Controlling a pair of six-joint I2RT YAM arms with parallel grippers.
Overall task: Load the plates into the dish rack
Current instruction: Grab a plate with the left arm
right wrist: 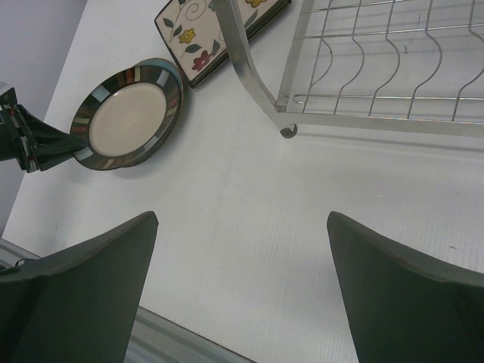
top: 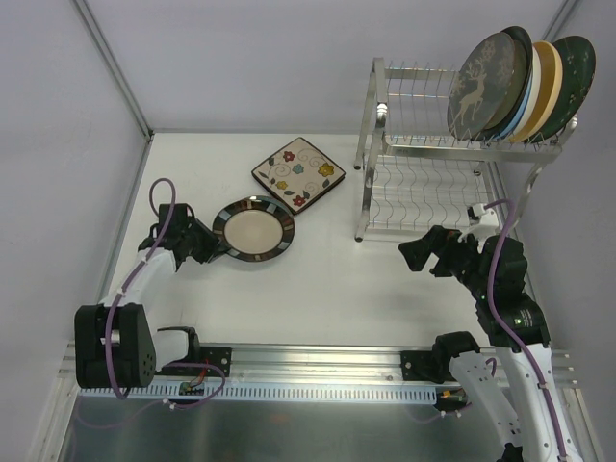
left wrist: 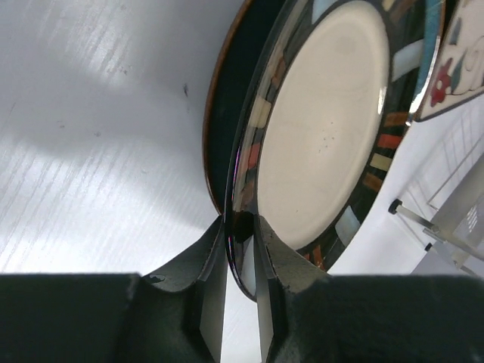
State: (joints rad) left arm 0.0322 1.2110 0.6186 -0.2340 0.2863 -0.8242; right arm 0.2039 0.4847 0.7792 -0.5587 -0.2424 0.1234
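- Step in hand: pickup of 1 plate. The left gripper (top: pixel 216 246) pinches the near-left rim of the round plate (top: pixel 254 229), with 1 finger above the patterned dark rim and 1 below it, as the left wrist view shows.
- Position of the task's thing: the round plate, cream in the centre, lies on the left half of the table (top: pixel 337 298), well apart from the dish rack (top: pixel 423 147). Whether its far edge rests on the surface cannot be told.
- Right gripper (top: pixel 416 254): jaws spread wide, holding nothing, poised just in front of the dish rack's lower tier.
- Next move, as a judgement: lift the plate clear, carry it rightward across the table, turn it on edge and seat it in a free slot. A handover to the waiting right arm seems likely, since the rack stands on that side.
- Surroundings: the square floral plate (top: pixel 299 172) lies flat just beside the round plate's far edge and awaits loading.
- Obstacles: the racked plates (top: pixel 489 85), deer-patterned one foremost, fill the right end of the upper shelf, so only slots to their left are free. The rack's front post (right wrist: pixel 249 60) stands between the plate and those slots.
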